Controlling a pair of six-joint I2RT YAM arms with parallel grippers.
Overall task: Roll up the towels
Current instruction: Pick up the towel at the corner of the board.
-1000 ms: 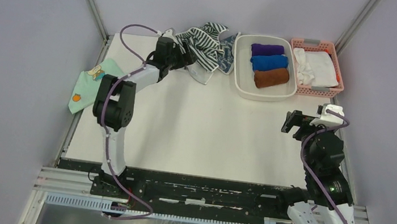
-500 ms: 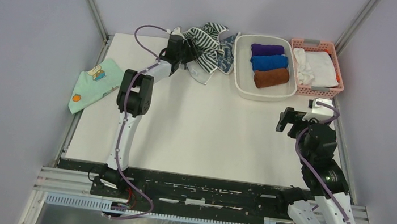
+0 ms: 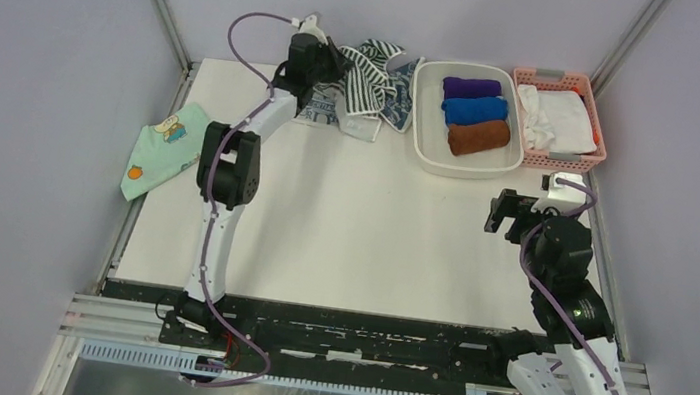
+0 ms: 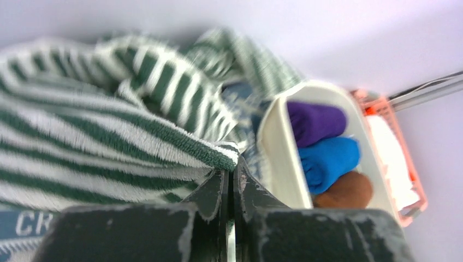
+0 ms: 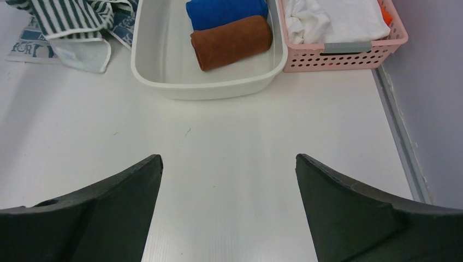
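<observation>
At the far edge of the tabletop [image 3: 341,237], the left jaws are pinched shut on the hem of the dark green-and-white striped cloth towel [image 4: 109,136], a crumpled heap. The blue-grey patterned towel [image 3: 401,98] lies bunched just beside it, against the white plastic tub [image 3: 460,169]. Neither is rolled, so I'd say everything remains to do. The right jaws gape wide, empty.

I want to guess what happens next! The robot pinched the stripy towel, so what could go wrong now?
1. The left gripper pinches only the hem of the striped towel; it may slip out when pulled.
2. The blue-grey towel lies bunched against it and could be dragged along.
3. The heap sits right beside the white tub; a pull might nudge it.
</observation>
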